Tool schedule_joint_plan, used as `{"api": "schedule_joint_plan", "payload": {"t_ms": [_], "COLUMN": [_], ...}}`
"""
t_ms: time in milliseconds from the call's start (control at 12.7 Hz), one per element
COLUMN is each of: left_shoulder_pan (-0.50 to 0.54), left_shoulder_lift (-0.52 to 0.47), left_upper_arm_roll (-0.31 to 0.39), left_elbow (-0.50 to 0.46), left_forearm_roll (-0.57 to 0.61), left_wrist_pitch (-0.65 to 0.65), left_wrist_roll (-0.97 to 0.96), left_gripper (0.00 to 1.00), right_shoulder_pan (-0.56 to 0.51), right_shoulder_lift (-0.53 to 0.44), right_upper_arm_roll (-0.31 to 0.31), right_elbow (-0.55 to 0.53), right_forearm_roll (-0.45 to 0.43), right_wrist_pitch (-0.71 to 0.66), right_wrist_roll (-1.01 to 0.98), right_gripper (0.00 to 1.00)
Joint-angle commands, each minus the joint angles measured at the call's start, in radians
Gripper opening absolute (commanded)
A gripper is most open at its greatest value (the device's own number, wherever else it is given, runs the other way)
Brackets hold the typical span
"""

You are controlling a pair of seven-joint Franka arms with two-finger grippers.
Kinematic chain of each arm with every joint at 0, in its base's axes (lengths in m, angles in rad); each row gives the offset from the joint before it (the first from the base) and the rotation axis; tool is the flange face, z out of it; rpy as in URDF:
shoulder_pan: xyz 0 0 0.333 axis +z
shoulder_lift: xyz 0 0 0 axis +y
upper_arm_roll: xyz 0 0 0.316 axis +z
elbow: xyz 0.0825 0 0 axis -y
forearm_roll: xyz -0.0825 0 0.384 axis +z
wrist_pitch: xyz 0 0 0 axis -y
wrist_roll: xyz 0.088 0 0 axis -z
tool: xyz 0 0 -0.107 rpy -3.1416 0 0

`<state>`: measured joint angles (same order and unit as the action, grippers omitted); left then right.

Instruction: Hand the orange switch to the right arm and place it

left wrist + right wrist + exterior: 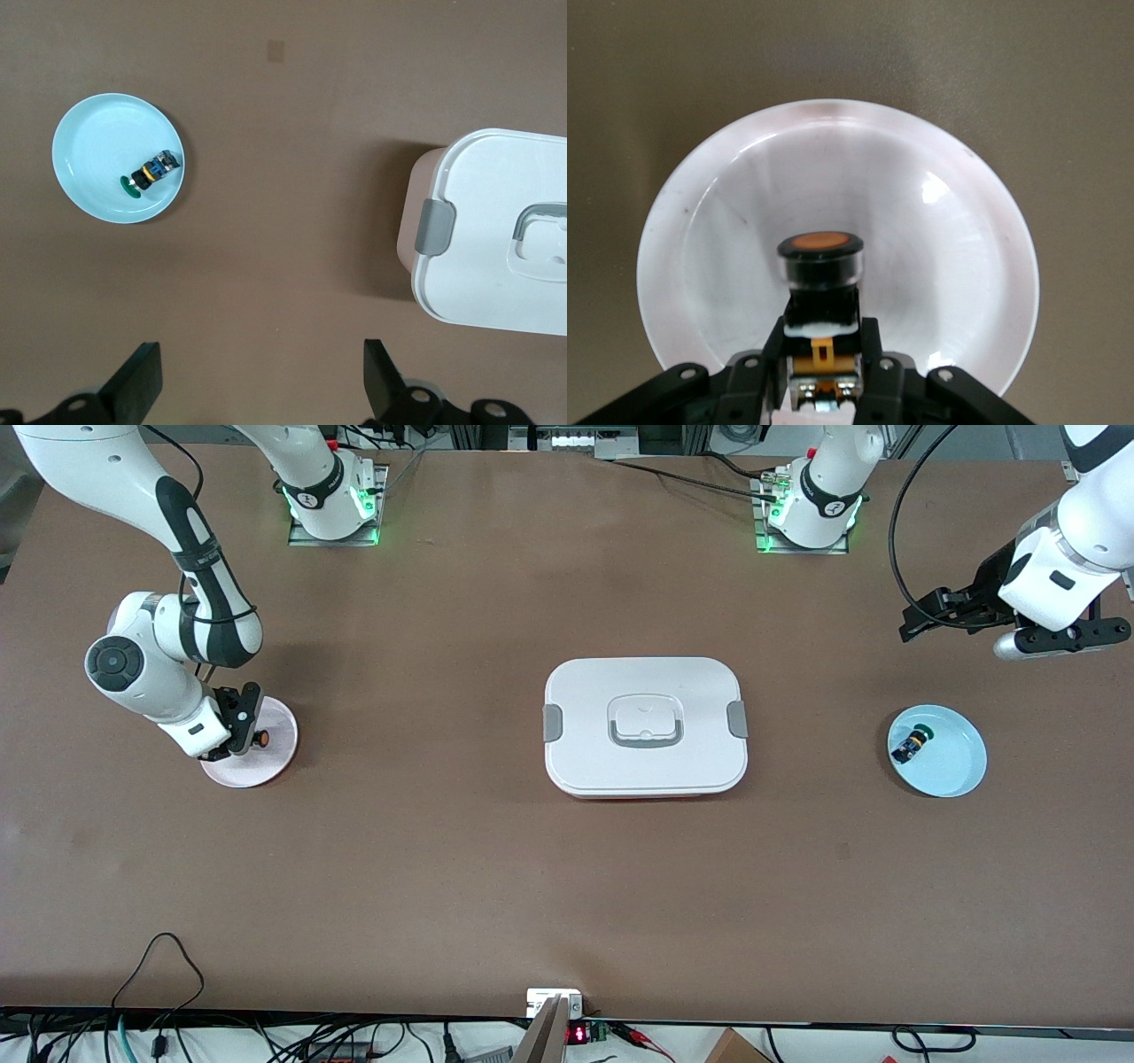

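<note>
My right gripper (245, 727) is low over the pink plate (270, 766) at the right arm's end of the table. It is shut on the orange switch (262, 737). In the right wrist view the fingers (879, 354) clamp the switch's black and yellow body, and the orange cap (821, 243) points out over the pink plate (718, 230). I cannot tell whether the switch touches the plate. My left gripper (912, 622) is open and empty, up in the air over bare table at the left arm's end. Its fingers (137, 381) stand wide apart.
A pale blue plate (961, 762) holds a green-capped switch (911, 744); both also show in the left wrist view, the plate (89, 146) and the switch (149, 173). A closed white lidded box (645, 726) sits mid-table and shows in the left wrist view (483, 230).
</note>
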<state>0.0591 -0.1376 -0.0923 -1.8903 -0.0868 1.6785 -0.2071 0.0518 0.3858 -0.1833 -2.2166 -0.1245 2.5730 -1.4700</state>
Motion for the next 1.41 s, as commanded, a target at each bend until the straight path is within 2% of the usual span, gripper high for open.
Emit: {"api": "schedule_joint_plan", "payload": {"t_ms": [0, 157, 314, 549, 706, 863, 1099, 1334], "left_shoulder_pan": [0.005, 0.008, 0.007, 0.027, 0.001, 0.001, 0.024, 0.028], "left_shoulder_lift": [0.045, 0.096, 0.104, 0.102, 0.104, 0.116, 0.116, 0.118], "left_upper_arm_roll": [0.019, 0.022, 0.025, 0.01, -0.033, -0.05, -0.04, -0.04], "left_elbow": [0.078, 0.166, 0.213, 0.218, 0.249, 0.257, 0.257, 0.255], "left_forearm_roll": [0.03, 0.029, 0.03, 0.041, 0.135, 0.148, 0.131, 0.113], "left_wrist_pitch": [-0.022, -0.052, -0.094, -0.097, -0.106, -0.112, -0.115, -0.115], "left_wrist_roll": [0.03, 0.032, 0.026, 0.029, 0.032, 0.029, 0.023, 0.025], "left_gripper": [1.0, 1.0, 1.0, 1.0, 1.0, 1.0, 1.0, 1.0], "right_shoulder_pan": [-0.007, -0.006, -0.006, 0.0, 0.017, 0.025, 0.025, 0.045], "right_shoulder_lift": [-0.047, -0.074, -0.114, -0.162, -0.177, -0.185, -0.217, -0.246], "right_upper_arm_roll": [0.01, 0.011, 0.011, 0.011, 0.011, 0.011, 0.011, 0.011], "right_elbow": [-0.008, -0.002, 0.005, 0.054, 0.135, 0.216, 0.256, 0.27], "right_forearm_roll": [-0.007, 0.0, 0.006, 0.113, 0.135, 0.152, 0.245, 0.247], "right_wrist_pitch": [-0.026, -0.04, -0.043, -0.114, -0.244, -0.361, -0.459, -0.526], "right_wrist_roll": [0.002, 0.004, 0.008, 0.08, 0.207, 0.307, 0.538, 0.771], "right_gripper": [1.0, 1.0, 1.0, 1.0, 1.0, 1.0, 1.0, 1.0]}}
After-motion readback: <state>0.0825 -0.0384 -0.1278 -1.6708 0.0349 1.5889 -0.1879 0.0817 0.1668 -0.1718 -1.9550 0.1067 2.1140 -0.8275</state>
